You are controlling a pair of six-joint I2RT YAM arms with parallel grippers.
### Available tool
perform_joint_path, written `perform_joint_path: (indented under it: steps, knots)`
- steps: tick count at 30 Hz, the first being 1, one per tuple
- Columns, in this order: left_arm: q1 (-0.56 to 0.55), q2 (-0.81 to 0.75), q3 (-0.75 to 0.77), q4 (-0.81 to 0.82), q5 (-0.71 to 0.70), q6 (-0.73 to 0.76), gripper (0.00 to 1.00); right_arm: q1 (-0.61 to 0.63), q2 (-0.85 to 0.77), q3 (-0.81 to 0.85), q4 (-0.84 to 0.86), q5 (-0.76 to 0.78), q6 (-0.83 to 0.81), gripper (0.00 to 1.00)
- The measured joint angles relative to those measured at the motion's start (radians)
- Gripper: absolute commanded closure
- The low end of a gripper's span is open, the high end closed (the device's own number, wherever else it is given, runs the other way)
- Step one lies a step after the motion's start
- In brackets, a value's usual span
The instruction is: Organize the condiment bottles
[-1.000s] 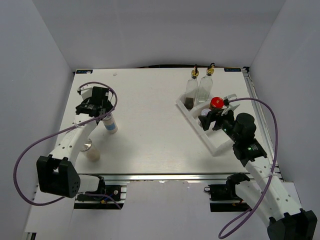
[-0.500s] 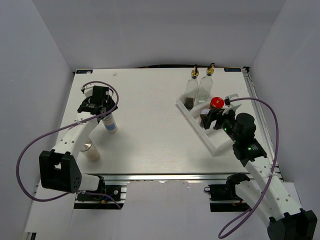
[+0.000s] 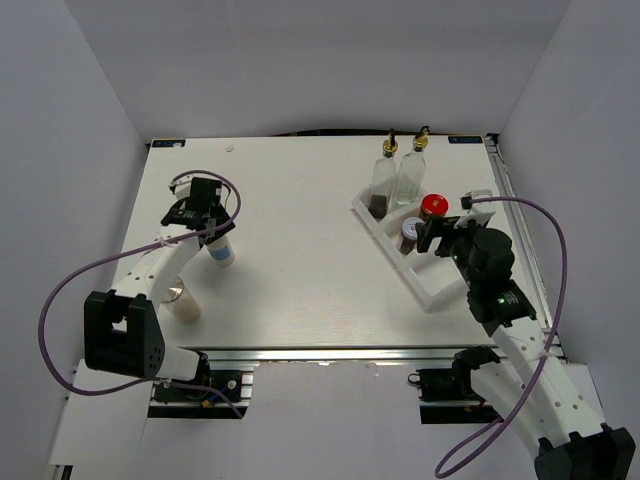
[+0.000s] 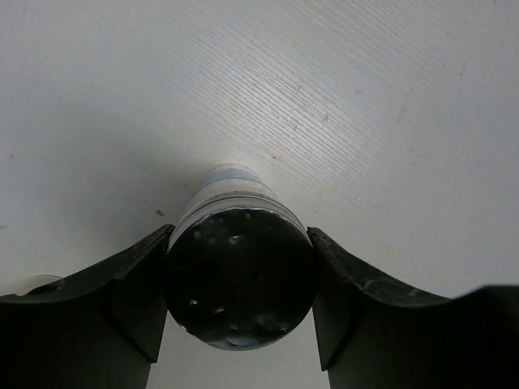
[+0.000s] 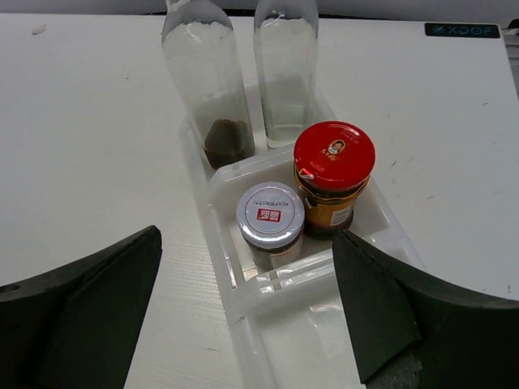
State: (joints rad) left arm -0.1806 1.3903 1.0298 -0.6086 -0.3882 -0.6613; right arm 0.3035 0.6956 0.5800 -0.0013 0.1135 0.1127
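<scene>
Silver-lidded clear shaker (image 4: pixel 239 275) stands upright on the left part of the white table (image 3: pixel 300 260), its lid clenched by the left gripper (image 3: pixel 208 230), well in from the left edge. A cream bottle (image 3: pixel 187 307) lies closer to the near edge. Across a broad stretch of tabletop, the white three-compartment plastic tray (image 3: pixel 440 292) near the right edge holds two tall clear glass bottles with gold pourers (image 5: pixel 207 81) in its far compartment and a red-lidded dark jar (image 5: pixel 332 174) just beside a silver-lidded jar (image 5: pixel 270 219) in its middle one, with the right gripper (image 3: pixel 445 225) spread wide just near of them.

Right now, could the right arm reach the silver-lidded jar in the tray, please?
Probably yes: the right gripper hangs open facing the silver-lidded jar, nothing between; the close red-lidded jar may crowd it.
</scene>
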Motion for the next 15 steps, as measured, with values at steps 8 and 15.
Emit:
perform_joint_path:
  steps: [8,15]
  knots:
    - [-0.157,-0.003,0.070,-0.067,0.012,0.023,1.00,-0.001,-0.048,0.000,0.011,-0.199,-0.051,0.10]
    - [-0.466,-0.001,0.260,-0.074,0.120,0.079,1.00,0.116,0.057,0.000,0.050,-0.561,-0.197,0.11]
